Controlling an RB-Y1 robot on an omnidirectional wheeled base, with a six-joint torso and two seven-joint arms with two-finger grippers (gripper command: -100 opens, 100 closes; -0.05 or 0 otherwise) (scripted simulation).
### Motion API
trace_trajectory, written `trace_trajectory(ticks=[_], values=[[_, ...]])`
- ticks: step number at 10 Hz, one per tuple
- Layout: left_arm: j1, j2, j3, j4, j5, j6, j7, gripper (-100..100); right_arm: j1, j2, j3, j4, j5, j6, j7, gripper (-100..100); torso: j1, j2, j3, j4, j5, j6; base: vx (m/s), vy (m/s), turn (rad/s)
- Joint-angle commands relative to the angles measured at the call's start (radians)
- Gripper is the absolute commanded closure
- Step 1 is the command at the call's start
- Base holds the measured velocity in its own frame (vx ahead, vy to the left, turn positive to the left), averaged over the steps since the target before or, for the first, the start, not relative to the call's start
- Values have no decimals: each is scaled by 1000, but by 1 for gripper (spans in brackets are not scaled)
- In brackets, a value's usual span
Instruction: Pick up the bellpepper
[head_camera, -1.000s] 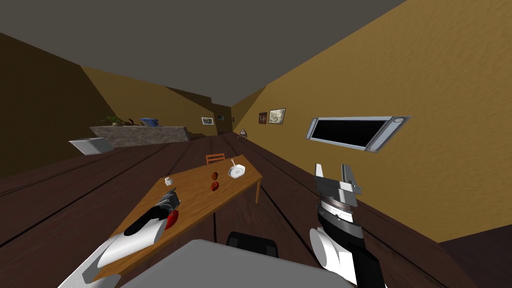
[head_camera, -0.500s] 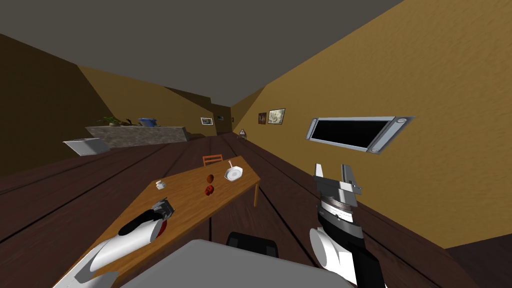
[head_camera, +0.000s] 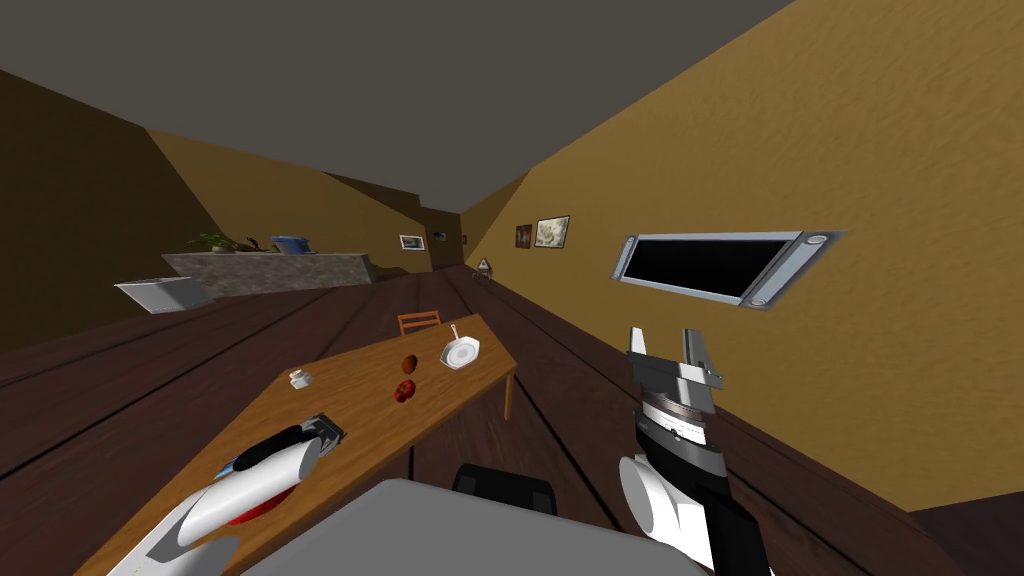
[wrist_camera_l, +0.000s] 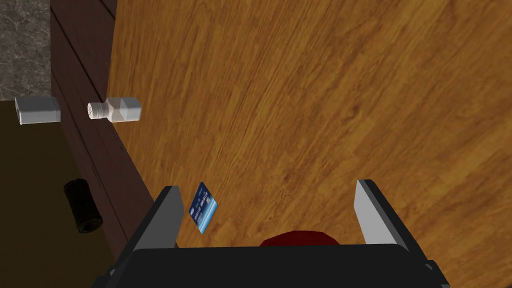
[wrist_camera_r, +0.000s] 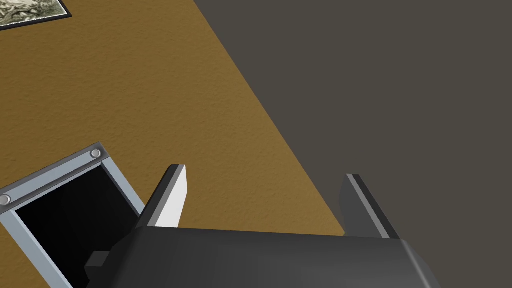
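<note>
- The long, orange-brown wooden worktop (head_camera: 345, 395) looks like the biggest hazard. The left hand (wrist_camera_l: 267, 186) hangs low over it with its blades aimed at the grain, so a careless drop would probably drive the tips into the wood.
- That left hand is spread wide and grips nothing. Bare wood, a thin blue card and the pepper's crown show between its light grey fingers (wrist_camera_l: 167, 220), and they seem to touch nothing.
- The right hand (head_camera: 667, 340) is raised at the robot's right side, off the worktop. Its blades are also parted and empty.
- The dark red, rounded bell pepper (wrist_camera_l: 299, 237) lies on the near end of the worktop.
  - In the head view it sits under the left forearm, closer to the robot than the hand is.
  - In the left wrist view only its crown peeks over the hand's dark body, at the roots of the blades and not between their tips.
  - Closing here would likely catch air.
  - Pulling back blindly could make the palm or forearm nudge the round pepper and roll it toward the worktop's edge.
- Two small dark red round things (head_camera: 404, 390) sit farther along, near a white long-handled pan (head_camera: 460, 352). Their similar colour could lead to one being taken for the target.
- A small white bottle (wrist_camera_l: 114, 109) stands by the worktop's edge, well apart from the hand, so it seems to pose little risk.
- A thin blue card (wrist_camera_l: 203, 214) lies flat just beside one blade of the left hand. A sideways shift or a closing stroke could sweep it along or pinch it with the pepper.
</note>
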Motion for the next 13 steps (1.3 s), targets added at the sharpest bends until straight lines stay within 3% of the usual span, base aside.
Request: trace_trajectory(ticks=[1,3,4,10,12,13], values=[[-20,6,15,27,16,41,26,-100,0,0,0,0,0,0,0,0,0,0,0,0,0,0,91,-36,-2],[-51,15,34,76,42,90,65,-100,0,0,0,0,0,0,0,0,-1,-2,-1,0,0,0,134,-58,4],[-51,15,34,76,42,90,65,-100,0,0,0,0,0,0,0,0,-1,-2,-1,0,0,0,85,-36,2],[-135,46,54,186,106,192,157,-100,0,0,0,0,0,0,0,0,-3,-1,-1,0,-1,0,105,-70,1],[-132,43,54,177,105,196,158,-100,0,0,0,0,0,0,0,0,-2,0,0,0,-1,0,68,-36,-6],[-134,44,54,179,106,198,160,0,0,0,0,0,0,0,0,0,1,3,2,0,0,0,8,-5,1]])
